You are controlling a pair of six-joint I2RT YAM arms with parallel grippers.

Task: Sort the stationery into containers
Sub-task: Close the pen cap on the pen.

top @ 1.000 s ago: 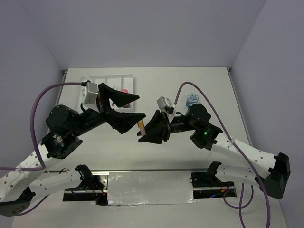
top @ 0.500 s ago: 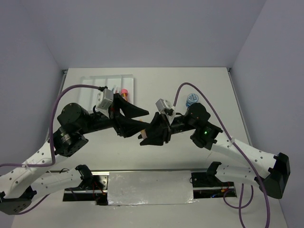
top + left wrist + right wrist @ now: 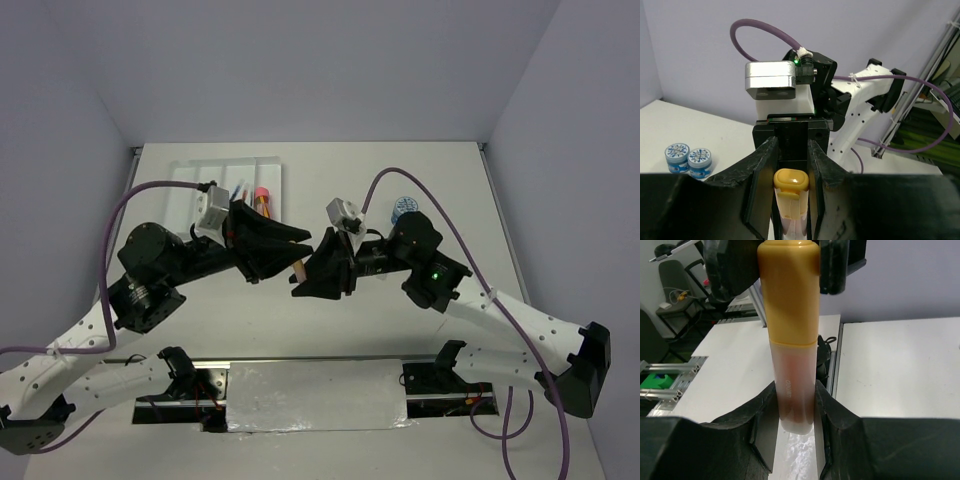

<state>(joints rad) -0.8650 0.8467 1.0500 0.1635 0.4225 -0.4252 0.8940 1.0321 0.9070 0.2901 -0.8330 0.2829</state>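
An orange-capped marker (image 3: pixel 299 268) with a pale body hangs above the table's middle, held from both ends. My right gripper (image 3: pixel 794 395) is shut on its body (image 3: pixel 795 390). My left gripper (image 3: pixel 791 160) faces it and is shut on the orange cap (image 3: pixel 791 182), with a pad against each side. In the top view the left gripper (image 3: pixel 292 250) and right gripper (image 3: pixel 305 282) meet tip to tip. The white tray (image 3: pixel 200 170) lies at the back left, with thin pens (image 3: pixel 238 190) and a pink-capped orange piece (image 3: pixel 263 194) in its right compartments.
Two round blue-lidded tubs (image 3: pixel 405 208) stand side by side on the table behind the right arm; the left wrist view shows them too (image 3: pixel 689 156). A purple cable loops over each arm. A foil-covered strip (image 3: pixel 315 395) lies at the near edge.
My left arm moved slightly right and down, beside the right gripper. Its wide-open jaws closed on the marker's cap. The right gripper kept its grip and barely moved.
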